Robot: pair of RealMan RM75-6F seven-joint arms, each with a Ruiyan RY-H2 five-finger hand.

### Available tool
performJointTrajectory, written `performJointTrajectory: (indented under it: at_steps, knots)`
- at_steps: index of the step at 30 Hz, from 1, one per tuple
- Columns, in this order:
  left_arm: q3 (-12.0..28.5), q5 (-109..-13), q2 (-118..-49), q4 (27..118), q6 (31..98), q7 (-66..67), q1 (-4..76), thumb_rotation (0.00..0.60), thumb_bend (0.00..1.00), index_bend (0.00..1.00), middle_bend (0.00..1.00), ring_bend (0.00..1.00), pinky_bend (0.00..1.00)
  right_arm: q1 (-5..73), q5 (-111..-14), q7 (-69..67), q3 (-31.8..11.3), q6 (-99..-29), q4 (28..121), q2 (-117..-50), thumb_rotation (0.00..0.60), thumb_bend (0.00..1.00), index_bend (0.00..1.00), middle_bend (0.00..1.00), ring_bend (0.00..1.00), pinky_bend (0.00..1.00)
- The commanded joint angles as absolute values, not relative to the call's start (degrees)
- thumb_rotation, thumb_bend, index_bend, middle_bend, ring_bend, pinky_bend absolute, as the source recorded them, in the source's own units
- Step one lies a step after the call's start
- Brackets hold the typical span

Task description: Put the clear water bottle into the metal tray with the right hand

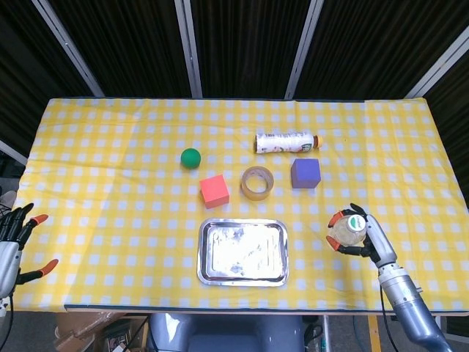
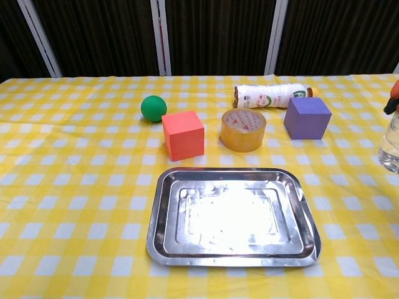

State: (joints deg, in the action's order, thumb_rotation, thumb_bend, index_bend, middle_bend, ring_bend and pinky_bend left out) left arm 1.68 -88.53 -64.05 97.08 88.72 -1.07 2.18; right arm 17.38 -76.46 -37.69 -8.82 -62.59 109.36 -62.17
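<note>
Fingers (image 1: 338, 218) of right hand (image 1: 360, 236) grip clear water bottle (image 1: 352, 229) beside metal tray (image 1: 242, 276).

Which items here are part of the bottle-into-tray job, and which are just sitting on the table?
Job:
- clear water bottle, held by the right hand, off to the tray's right
- metal tray, nothing in it

Lying about:
- green ball
- red cube
- tape roll
- purple cube
- white labelled bottle, on its side
- left hand, holding nothing

Right hand (image 1: 359, 233) curled, left hand (image 1: 16, 236) spread
</note>
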Motion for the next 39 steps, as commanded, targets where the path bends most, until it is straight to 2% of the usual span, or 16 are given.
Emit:
performJointTrajectory:
  at_steps: [1, 7, 11, 13, 17, 23, 25, 28, 32, 39]
  knots:
    - [1.77, -88.48, -64.18, 97.00, 88.83, -0.96, 2.20, 0.600, 0.15, 0.19, 0.02, 0.00, 0.00, 18.05, -78.50, -34.56, -7.82, -61.71, 111.41, -64.13, 0.600, 0.58, 0.80, 0.62, 0.30, 0.00]
    - [1.94, -88.04, -64.14, 96.44, 88.40, -1.73, 2.41, 0.600, 0.15, 0.19, 0.02, 0.00, 0.00, 21.98, -76.18, -22.99, -8.22, -59.94, 118.21, -72.36, 0.600, 0.59, 0.80, 0.62, 0.30, 0.00]
    - [2.21, -87.66, -63.75, 96.08, 88.72, -2.98, 2.27, 0.600, 0.15, 0.19, 0.02, 0.00, 0.00, 24.83, -70.49, -11.88, -8.74, -60.24, 121.55, -80.16, 0.600, 0.59, 0.80, 0.62, 0.30, 0.00]
    - [2.29, -87.35, -63.66, 95.76, 88.46, -3.24, 2.35, 0.600, 0.15, 0.19, 0.02, 0.00, 0.00, 25.21, -67.47, -8.65, -9.40, -61.71, 122.26, -81.83, 0.600, 0.59, 0.80, 0.62, 0.30, 0.00]
    - [2.25, -87.46, -63.67, 95.65, 88.29, -3.47, 2.48, 0.600, 0.15, 0.19, 0.02, 0.00, 0.00, 23.76, -65.22, -8.37, -10.17, -64.23, 122.08, -79.04, 0.600, 0.59, 0.80, 0.62, 0.30, 0.00]
    - [2.10, -87.49, -63.92, 95.89, 87.96, -2.94, 2.62, 0.600, 0.15, 0.19, 0.02, 0.00, 0.00, 19.74, -65.66, -16.27, -11.29, -65.41, 119.30, -69.07, 0.600, 0.59, 0.80, 0.62, 0.30, 0.00]
    - [2.00, -87.80, -64.08, 96.13, 88.08, -2.36, 2.63, 0.600, 0.15, 0.19, 0.02, 0.00, 0.00, 17.20, -66.04, -20.93, -11.65, -66.28, 116.33, -63.81, 0.600, 0.59, 0.80, 0.62, 0.30, 0.00]
    - [1.95, -87.99, -64.21, 96.48, 88.40, -1.75, 2.53, 0.600, 0.15, 0.19, 0.02, 0.00, 0.00, 15.57, -69.66, -27.43, -10.74, -64.46, 113.77, -59.66, 0.600, 0.59, 0.80, 0.62, 0.30, 0.00]
    - [1.87, -88.19, -64.05, 96.66, 88.67, -1.96, 2.40, 0.600, 0.15, 0.19, 0.02, 0.00, 0.00, 15.30, -74.12, -31.68, -9.44, -63.23, 112.21, -59.92, 0.600, 0.59, 0.80, 0.62, 0.30, 0.00]
    - [2.12, -88.35, -63.01, 96.60, 89.89, -4.28, 1.91, 0.600, 0.15, 0.19, 0.02, 0.00, 0.00, 18.85, -77.70, -24.23, -7.27, -60.50, 116.65, -68.78, 0.600, 0.59, 0.80, 0.62, 0.30, 0.00]
